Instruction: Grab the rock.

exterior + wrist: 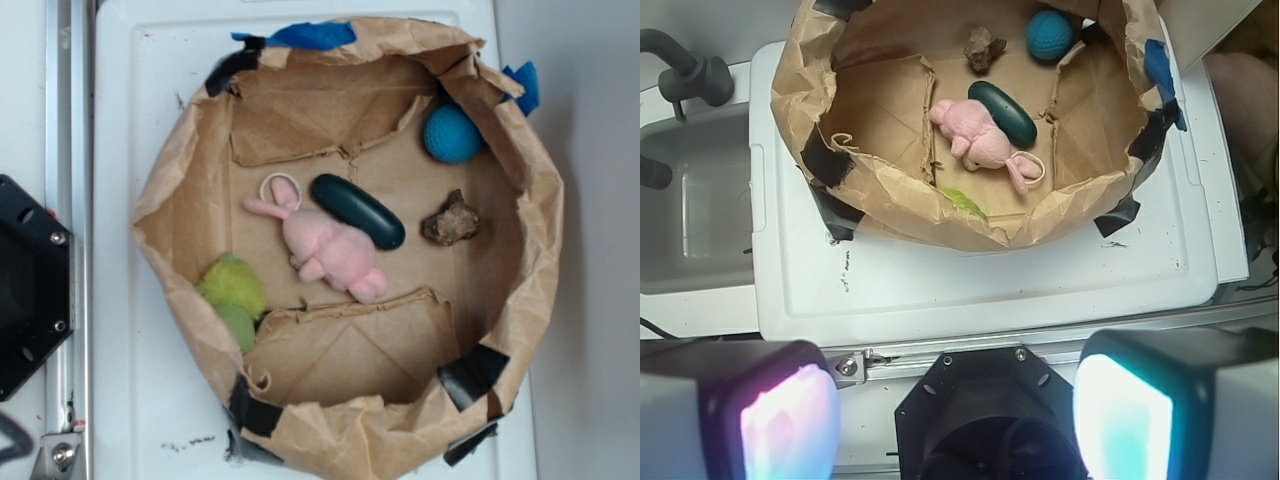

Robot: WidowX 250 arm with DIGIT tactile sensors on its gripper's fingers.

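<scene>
Judging by how things lie, nothing of the task is done yet: the rock [984,47] sits untouched on the floor of the brown paper basin [800,90], far ahead of the hand [958,415], which hangs well back over the robot's own base, outside the basin. The hand is spread wide, its two pads [785,420] far apart with nothing between them. All of the reach, the descent and the closing remain.

The rock is small, jagged and lumpy, mottled brown-grey, with rough faces that should give grip but no flat sides. Just to the right of it from the hand lies a round blue ball [1050,35] with a knitted-looking skin. Nearer the hand than the rock are a smooth dark-green oblong [1003,110] and a soft pink plush rabbit [975,135], touching each other. A fuzzy green toy [233,295] rests against the crumpled, taped paper wall. The basin stands on a white surface [990,285].
</scene>
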